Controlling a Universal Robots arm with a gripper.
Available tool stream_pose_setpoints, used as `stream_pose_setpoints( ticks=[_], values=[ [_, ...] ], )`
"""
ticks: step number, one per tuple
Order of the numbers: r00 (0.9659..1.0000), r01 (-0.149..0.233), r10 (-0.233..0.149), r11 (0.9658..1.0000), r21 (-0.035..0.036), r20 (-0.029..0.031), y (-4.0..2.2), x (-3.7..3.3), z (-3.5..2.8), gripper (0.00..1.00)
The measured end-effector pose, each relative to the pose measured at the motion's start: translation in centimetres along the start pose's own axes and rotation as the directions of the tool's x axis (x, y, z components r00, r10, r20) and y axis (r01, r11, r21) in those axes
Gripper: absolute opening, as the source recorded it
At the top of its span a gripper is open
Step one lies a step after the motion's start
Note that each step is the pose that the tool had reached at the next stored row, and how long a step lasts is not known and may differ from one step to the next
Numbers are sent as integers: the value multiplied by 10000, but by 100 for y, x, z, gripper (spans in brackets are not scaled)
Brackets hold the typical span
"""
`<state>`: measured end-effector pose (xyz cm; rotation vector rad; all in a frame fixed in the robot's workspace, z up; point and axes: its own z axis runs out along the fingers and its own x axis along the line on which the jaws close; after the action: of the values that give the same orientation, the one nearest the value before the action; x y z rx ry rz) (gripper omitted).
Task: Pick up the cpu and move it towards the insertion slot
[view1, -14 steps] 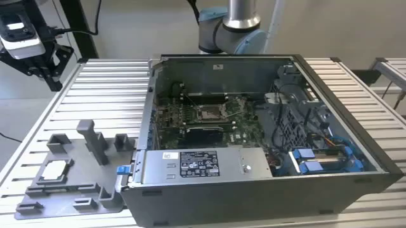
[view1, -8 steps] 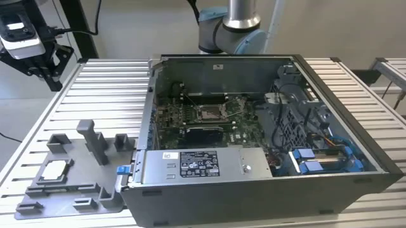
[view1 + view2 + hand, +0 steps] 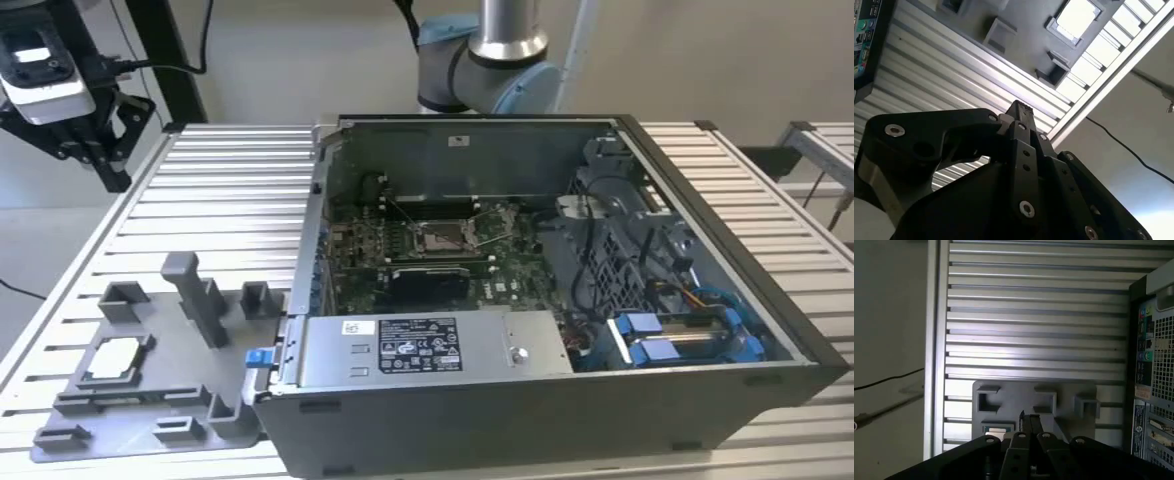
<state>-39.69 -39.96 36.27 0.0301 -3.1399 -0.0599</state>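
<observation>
We see a robotics lab or test workshop. A slotted aluminium-profile table point(image 3: 200, 190) carries an opened desktop computer case point(image 3: 534, 420) with its green motherboard point(image 3: 441, 255) exposed. A grey plastic fixture tray point(image 3: 160, 420) lies beside the case. A robot arm point(image 3: 487, 60) stands behind, and a cable point(image 3: 889, 379) trails over the bare floor point(image 3: 889, 315).

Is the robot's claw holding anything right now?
No, nothing. The gripper is shut and empty, and the cpu lies in its grey tray.
</observation>
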Motion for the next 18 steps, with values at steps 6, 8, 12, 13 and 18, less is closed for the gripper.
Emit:
stream_pose_setpoints(
  ticks=[6,8,12,13,18],
  values=[
    [10000,-1,1,10000,-1,34,-85,98,-2,0],
    [10000,0,0,10000,0,34,-151,106,-5,0],
    [10000,0,0,10000,0,35,-309,129,-11,0],
    [10000,0,0,10000,0,35,-346,137,-12,0],
    [10000,1,-1,10000,0,34,-503,194,-17,0]
  ],
)
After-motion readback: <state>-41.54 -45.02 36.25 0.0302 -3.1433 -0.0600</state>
